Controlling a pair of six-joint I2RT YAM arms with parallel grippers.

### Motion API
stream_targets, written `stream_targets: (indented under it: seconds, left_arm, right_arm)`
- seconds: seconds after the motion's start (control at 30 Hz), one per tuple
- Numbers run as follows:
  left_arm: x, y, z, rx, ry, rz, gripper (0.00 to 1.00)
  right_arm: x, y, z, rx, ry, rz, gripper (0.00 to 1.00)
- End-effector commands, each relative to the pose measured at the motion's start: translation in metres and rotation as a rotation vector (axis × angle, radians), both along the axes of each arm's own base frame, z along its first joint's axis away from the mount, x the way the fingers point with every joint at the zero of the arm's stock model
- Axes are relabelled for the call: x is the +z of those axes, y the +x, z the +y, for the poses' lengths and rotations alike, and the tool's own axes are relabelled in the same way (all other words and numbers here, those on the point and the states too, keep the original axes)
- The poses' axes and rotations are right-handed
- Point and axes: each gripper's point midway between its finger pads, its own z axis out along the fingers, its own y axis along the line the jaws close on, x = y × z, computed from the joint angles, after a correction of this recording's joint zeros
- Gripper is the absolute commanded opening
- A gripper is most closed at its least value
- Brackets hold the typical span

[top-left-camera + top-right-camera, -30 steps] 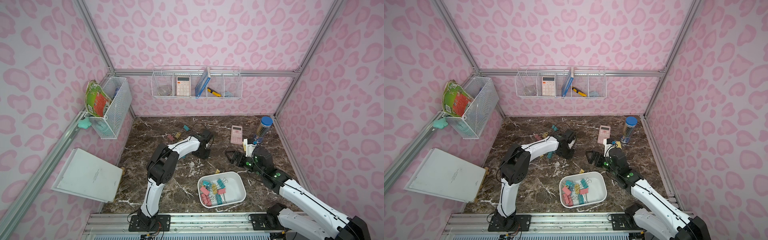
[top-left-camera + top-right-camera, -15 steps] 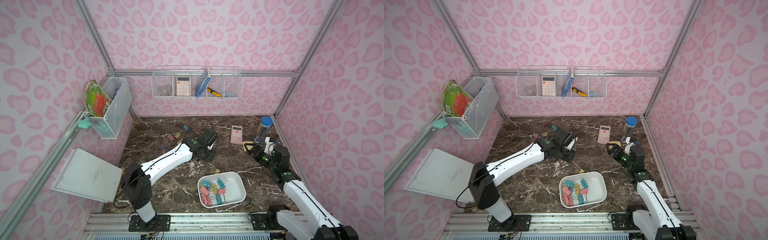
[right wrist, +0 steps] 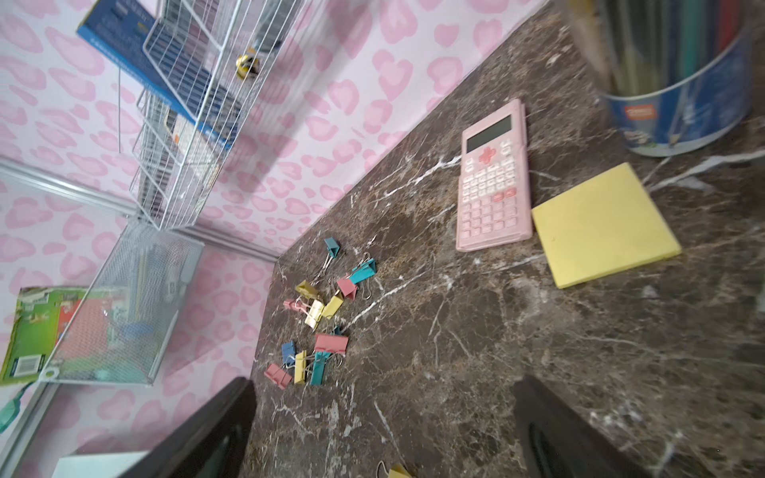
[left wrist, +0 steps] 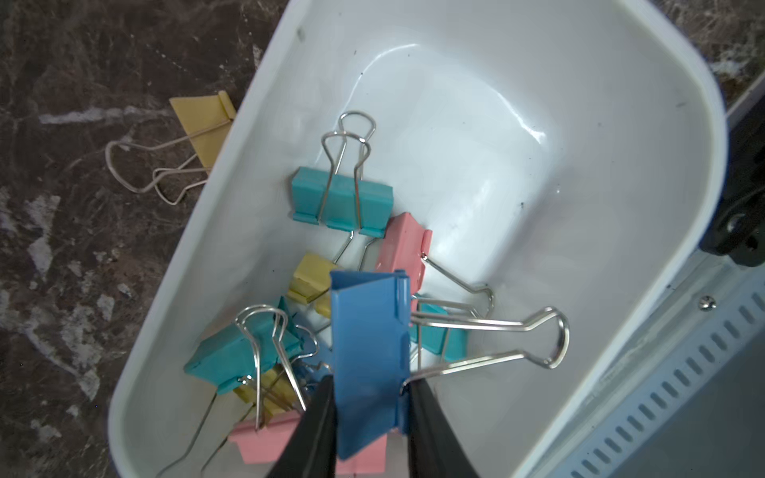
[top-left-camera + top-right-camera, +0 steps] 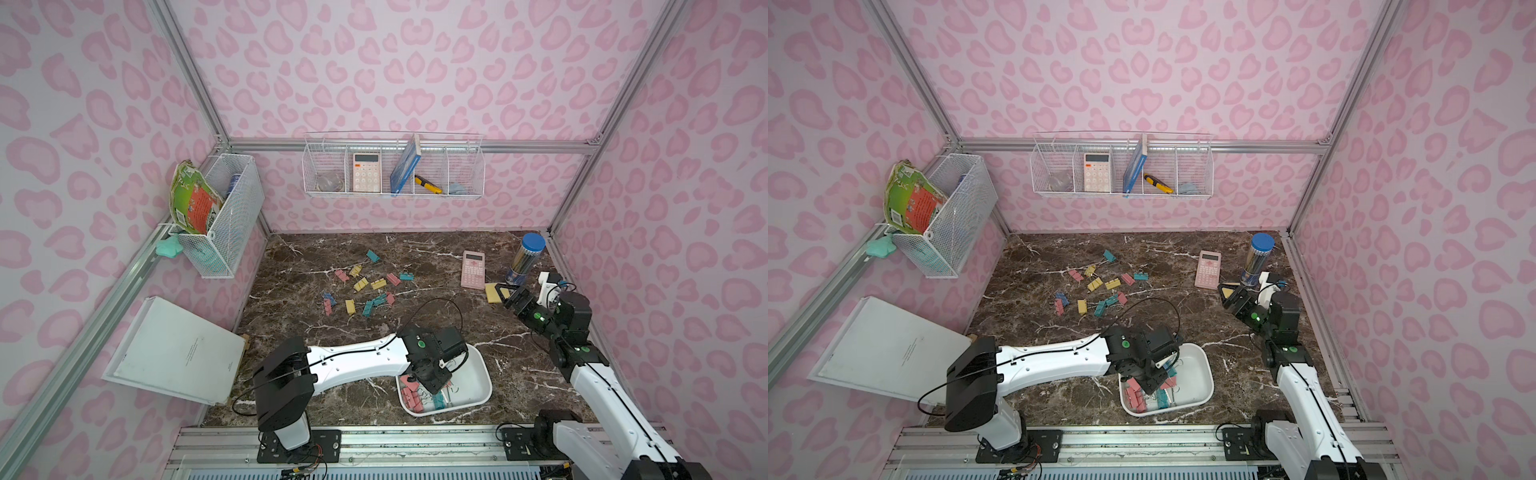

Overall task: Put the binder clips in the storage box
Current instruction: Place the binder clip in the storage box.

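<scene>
Gripping a blue clip [image 4: 368, 331], the left gripper [image 4: 370, 385] hangs over the heap in the box [image 4: 538, 103], low in the wrist frame. Dropped there, it could bounce out; a yellow clip [image 4: 205, 122] lies outside the rim, upper left. The right gripper [image 5: 514, 300] gapes empty, and loose clips [image 5: 360, 284] dot mid-frame in a top view.

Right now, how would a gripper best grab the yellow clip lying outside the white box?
Probably take the yellow clip by its folded body, from straight above: its wire handles lie flat on the table, and the storage box wall crowds one side.
</scene>
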Motion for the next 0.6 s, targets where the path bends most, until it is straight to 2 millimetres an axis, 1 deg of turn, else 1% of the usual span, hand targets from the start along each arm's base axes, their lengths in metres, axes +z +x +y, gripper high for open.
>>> stream_targets:
  seconds: [0.0, 0.03, 0.07, 0.1, 0.17, 0.23, 0.27, 0.33, 0.4, 0.47, 0.5, 0.53, 0.57]
  left_arm:
    - [0.013, 0.003, -0.016, -0.007, -0.081, -0.012, 0.36]
    - [0.018, 0.004, -0.018, -0.013, -0.094, -0.017, 0.48]
    - [0.024, 0.004, -0.019, -0.021, -0.109, -0.020, 0.57]
    - [0.031, 0.006, -0.019, -0.024, -0.124, -0.031, 0.61]
    - [0.047, 0.012, -0.012, 0.003, -0.150, -0.052, 0.62]
    - [0.069, 0.025, 0.006, 0.075, -0.180, -0.083, 0.61]
    - [0.081, 0.030, 0.017, 0.096, -0.207, -0.100, 0.61]
    - [0.105, 0.043, 0.042, 0.162, -0.251, -0.151, 0.61]
    - [0.134, 0.061, 0.077, 0.268, -0.301, -0.198, 0.61]
    - [0.157, 0.078, 0.114, 0.370, -0.353, -0.229, 0.61]
    - [0.165, 0.087, 0.135, 0.423, -0.371, -0.253, 0.62]
    - [0.171, 0.094, 0.152, 0.464, -0.377, -0.281, 0.63]
    - [0.174, 0.101, 0.170, 0.495, -0.372, -0.312, 0.65]
  right_arm:
    - [0.016, 0.006, 0.020, 0.020, -0.160, -0.071, 0.99]
    - [0.016, 0.009, 0.027, 0.021, -0.212, -0.065, 0.99]
    - [0.017, 0.012, 0.033, 0.019, -0.257, -0.060, 0.98]
    - [0.017, 0.015, 0.040, 0.029, -0.283, -0.050, 0.98]
    - [0.015, 0.024, 0.053, 0.060, -0.292, -0.045, 0.97]
    - [0.011, 0.034, 0.075, 0.125, -0.295, -0.036, 0.96]
    - [0.011, 0.039, 0.089, 0.163, -0.311, -0.033, 0.95]
    - [0.004, 0.050, 0.116, 0.222, -0.365, -0.020, 0.95]
    - [-0.007, 0.062, 0.150, 0.303, -0.445, -0.015, 0.95]
    - [-0.024, 0.075, 0.178, 0.363, -0.553, 0.009, 0.95]
    - [-0.032, 0.082, 0.192, 0.391, -0.605, 0.020, 0.96]
    - [-0.035, 0.092, 0.201, 0.387, -0.639, 0.025, 0.96]
    - [-0.045, 0.103, 0.207, 0.372, -0.679, 0.043, 0.95]
